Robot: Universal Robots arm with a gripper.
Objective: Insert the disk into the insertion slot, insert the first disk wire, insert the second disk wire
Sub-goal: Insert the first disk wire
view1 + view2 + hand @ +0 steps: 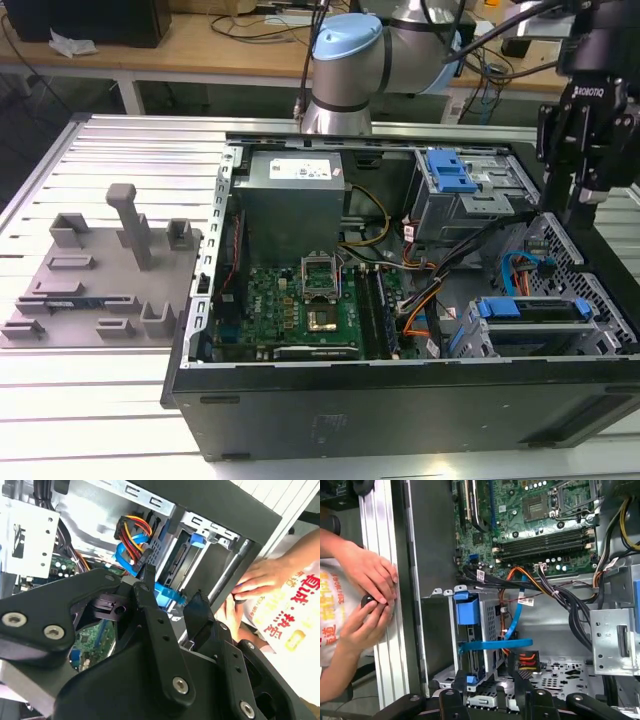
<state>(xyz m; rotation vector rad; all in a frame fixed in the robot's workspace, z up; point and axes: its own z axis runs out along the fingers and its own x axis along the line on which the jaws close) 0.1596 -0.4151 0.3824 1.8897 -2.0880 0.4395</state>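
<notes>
White lettering [590, 92] ran across the black body of the tool [172, 586]. A white printed label [300, 172] sat on the grey power supply [290, 215] inside the computer case [400, 400]. Red and yellow characters [295, 610] covered the shirt of a person at the case's long outer wall. The disk's own label could not be made out.

The disk [535, 322] sat in the insertion slot [492, 624], the low perforated grey cage in a corner of the case against that long wall. Its long axis ran parallel to the wall, and the end with the bright blue carrier grip faced the green motherboard [300, 300] in the middle of the case. It showed as a dark grey slab edged by the blue frame.

A blue flat data cable [495, 644] lay across the top of the cage, crosswise to the disk. Whether either end was plugged in could not be told.

The tool hung over the same corner of the case, above the cage. Its two black fingers [152, 615] were spread well apart and gripped nothing.

The person's hands [370, 577] rested on the slotted aluminium table [120, 140] just outside the case wall, closed on a small dark thing. A taller grey bay [460, 195] with a blue latch stood deeper in the case, beyond the slot. A grey fixture plate [90, 290] lay on the table beside the case, on the exterior view's left.
</notes>
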